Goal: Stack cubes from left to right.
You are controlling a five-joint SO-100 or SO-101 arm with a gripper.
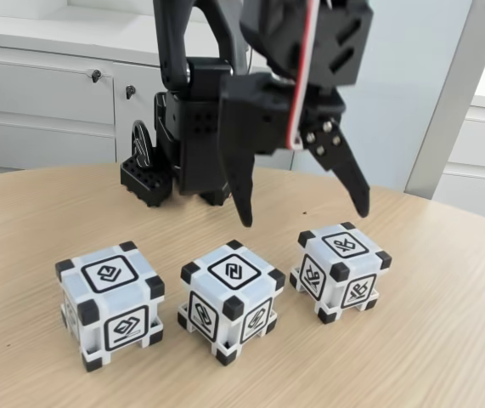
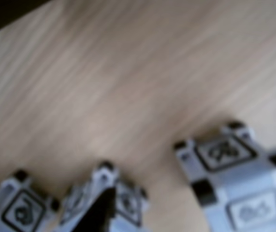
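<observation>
1. Cubes sit in a row on the worktop (image 1: 446,340), none stacked: in the fixed view the left cube (image 1: 109,302) is at 9 o'clock of the middle cube (image 1: 231,299), and the right cube (image 1: 341,270) at about 2 o'clock of it. All three are near each other but apart.
2. Pincer (image 1: 306,217) hangs released and empty above the gap between the middle and right cubes, fingers spread wide, touching nothing.
3. Risk: a straight descent from here would likely put one finger on the middle cube's top and the other on the right cube's, shoving or tipping them instead of straddling one.
4. Risk: the gaps are narrow, so a finger going down beside one cube may nudge its neighbour and skew the row.
5. Risk: the cubes stand turned corner-on to the camera; if the jaws close across corners rather than flat faces, I judge the smooth plastic may twist or slip out.
6. Risk: the wrist view is blurred, with a dark finger (image 2: 99,215) covering part of the middle cube (image 2: 123,205), so fine alignment is hard to judge.
</observation>
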